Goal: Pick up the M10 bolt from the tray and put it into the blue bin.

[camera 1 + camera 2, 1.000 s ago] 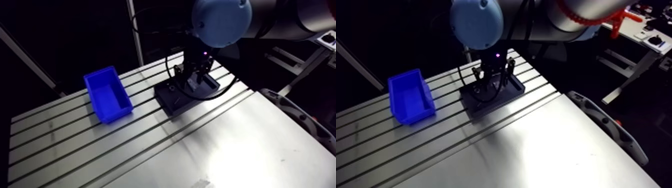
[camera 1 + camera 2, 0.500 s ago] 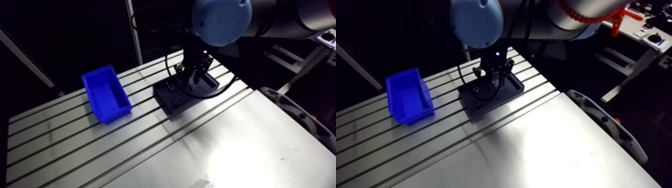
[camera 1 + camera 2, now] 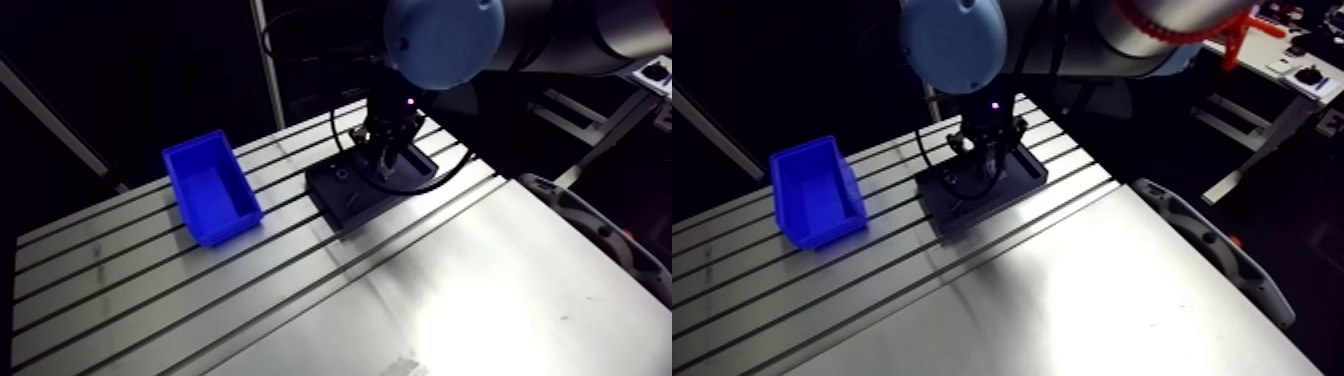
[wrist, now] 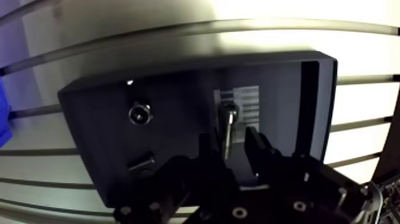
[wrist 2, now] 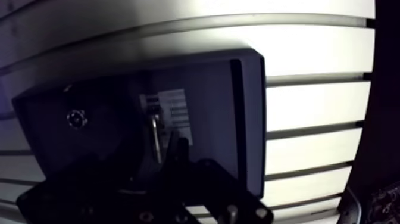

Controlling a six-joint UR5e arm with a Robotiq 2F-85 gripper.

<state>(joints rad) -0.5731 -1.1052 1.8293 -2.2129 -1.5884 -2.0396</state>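
The black tray (image 4: 89, 137) sits on the slotted table, and the M10 bolt (image 4: 227, 122) lies in it on a white label, shaft pointing toward the gripper. My gripper (image 4: 229, 144) hangs low over the tray with one finger on each side of the bolt's shaft. A narrow gap shows on either side, so it is open around the bolt, not pressing it. In the arm view the gripper (image 3: 388, 158) stands over the tray (image 3: 345, 205). The blue bin (image 3: 210, 190) rests to the tray's left, its inside bare as far as I can see.
A round nut (image 4: 140, 113) and another small dark part (image 4: 143, 164) lie in the tray beside the gripper. The table's slots run between tray and bin. A grey curved object (image 3: 600, 235) lies along the table's right edge.
The fingers have drawn closer together around the bolt than earlier. The gripper stays over the same spot in the tray. The bin and tray have not moved.
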